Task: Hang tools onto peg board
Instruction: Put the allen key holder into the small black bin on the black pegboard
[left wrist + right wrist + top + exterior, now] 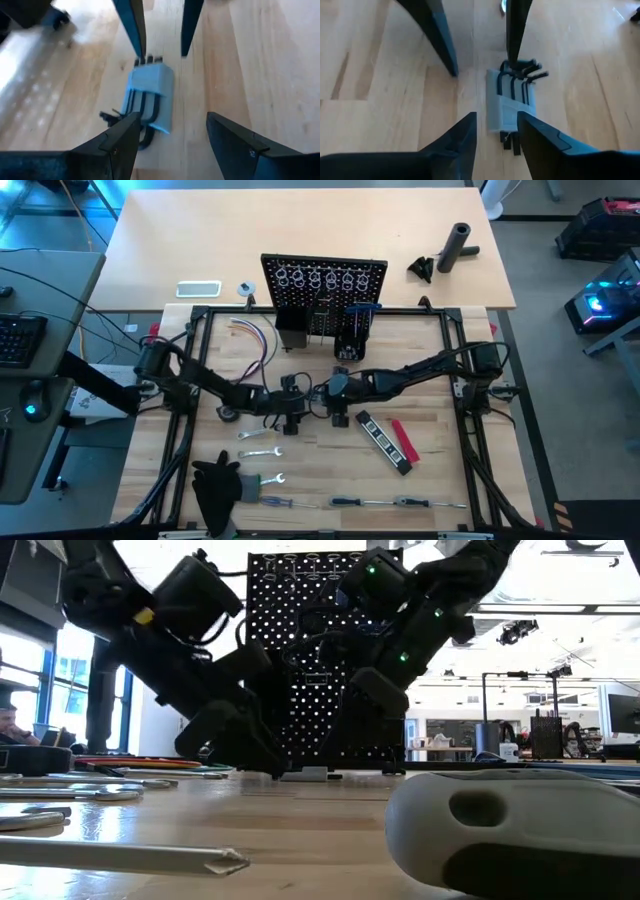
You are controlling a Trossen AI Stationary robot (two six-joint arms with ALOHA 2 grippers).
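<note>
Tools are lying across the near part of the wooden table (pixel 420 480): silver wrenches (pixel 258 452), a row of screwdrivers (pixel 345 502), a black-and-silver level (pixel 383 443) with a red-handled tool (pixel 403 440) just beside it. A blue holder of black hex keys (pixel 150 97) is lying flat on the wood at mid-table, between the two grippers. The peg board (pixel 322 292) is standing upright at the far edge of the work area, with silver rings (pixel 315 278) along its top and some tools already hanging on its front.

Left gripper (pixel 292 406) is reaching in low over the hex-key holder with its fingers (pixel 120 145) spread apart, holding nothing. Right gripper (pixel 335 402) is facing it from the opposite side; its fingers (pixel 462 137) are also standing apart and are straddling one end of the holder without pinching it. A black glove-like cloth (pixel 215 490) is lying at the near left corner, and a bundle of coloured wires (pixel 255 340) is lying left of the board.
</note>
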